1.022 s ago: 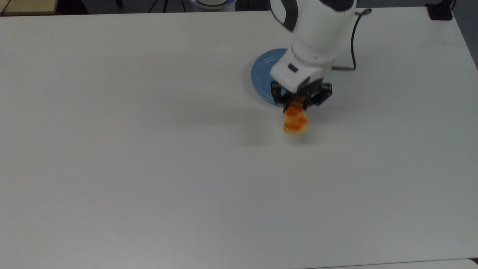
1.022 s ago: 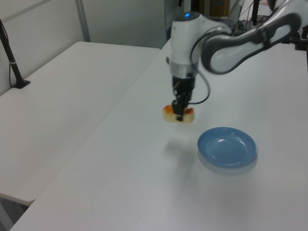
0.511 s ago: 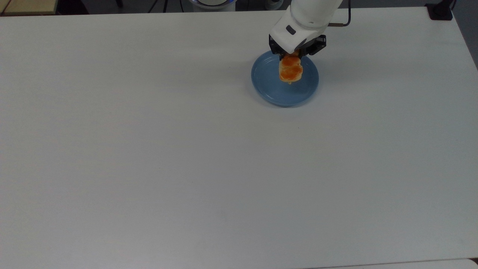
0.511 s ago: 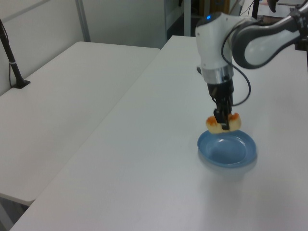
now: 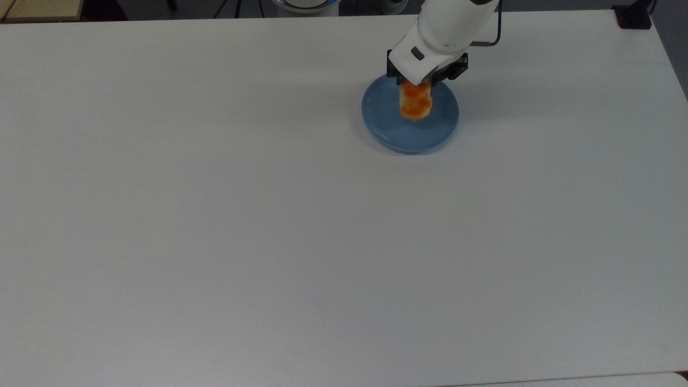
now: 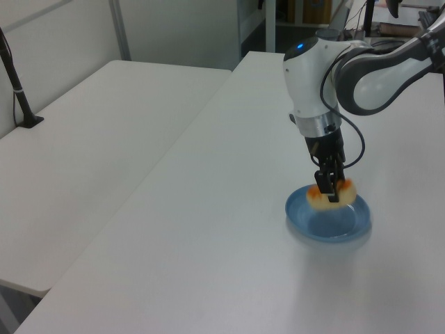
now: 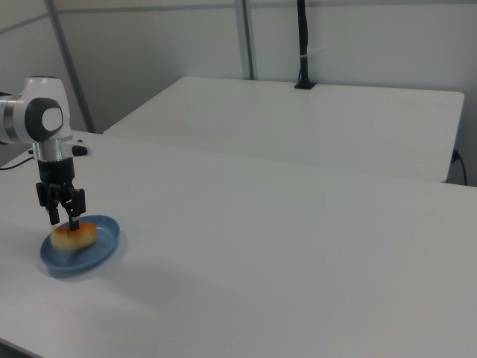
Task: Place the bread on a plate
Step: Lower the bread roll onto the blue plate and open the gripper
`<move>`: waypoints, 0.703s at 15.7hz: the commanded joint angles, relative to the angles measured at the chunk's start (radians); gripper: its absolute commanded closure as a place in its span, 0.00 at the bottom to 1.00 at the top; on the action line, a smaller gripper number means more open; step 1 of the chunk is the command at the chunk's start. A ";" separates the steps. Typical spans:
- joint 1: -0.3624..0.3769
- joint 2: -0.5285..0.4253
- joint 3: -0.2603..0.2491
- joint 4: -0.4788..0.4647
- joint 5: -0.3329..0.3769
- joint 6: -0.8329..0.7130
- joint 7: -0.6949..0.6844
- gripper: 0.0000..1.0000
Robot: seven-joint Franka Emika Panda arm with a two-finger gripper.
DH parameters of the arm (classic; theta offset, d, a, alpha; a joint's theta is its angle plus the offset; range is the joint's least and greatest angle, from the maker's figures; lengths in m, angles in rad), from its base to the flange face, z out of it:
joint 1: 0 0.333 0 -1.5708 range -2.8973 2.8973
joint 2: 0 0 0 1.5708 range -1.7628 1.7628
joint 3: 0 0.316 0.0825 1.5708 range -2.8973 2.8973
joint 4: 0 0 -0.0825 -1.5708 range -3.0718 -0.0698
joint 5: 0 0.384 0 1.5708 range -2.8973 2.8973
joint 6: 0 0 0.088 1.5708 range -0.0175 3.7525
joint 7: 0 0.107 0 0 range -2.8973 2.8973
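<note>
The bread (image 5: 415, 103), an orange-brown roll with pale sides, hangs low over the far half of the blue plate (image 5: 388, 124), and whether it touches the plate cannot be told. My gripper (image 5: 418, 86) is opening around the bread across its middle, fingers pointing down. In the left view the bread (image 6: 342, 193) sits just above the plate (image 6: 327, 226) with the gripper (image 6: 331, 197) around it. In the right view the bread (image 7: 82, 236) is level with the plate's rim (image 7: 104, 253), being let go by the gripper (image 7: 65, 221).
The plate stands on a wide white table (image 5: 215, 215). A second white table (image 6: 83, 139) adjoins it. A black post (image 7: 304, 45) stands on that other table. A dark cable (image 5: 497, 27) trails behind the arm.
The gripper carried the bread from beside the plate to over it, then lowered it close to the plate's surface. It is now letting go of the bread.
</note>
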 commanded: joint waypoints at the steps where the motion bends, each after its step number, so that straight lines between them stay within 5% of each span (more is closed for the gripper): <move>1: 0.009 0.008 -0.008 -0.002 0.021 0.015 0.036 0.00; 5: 0.006 -0.001 -0.008 0.025 0.018 0.004 0.027 0.00; 11: -0.109 -0.122 -0.007 0.105 0.011 -0.029 -0.169 0.00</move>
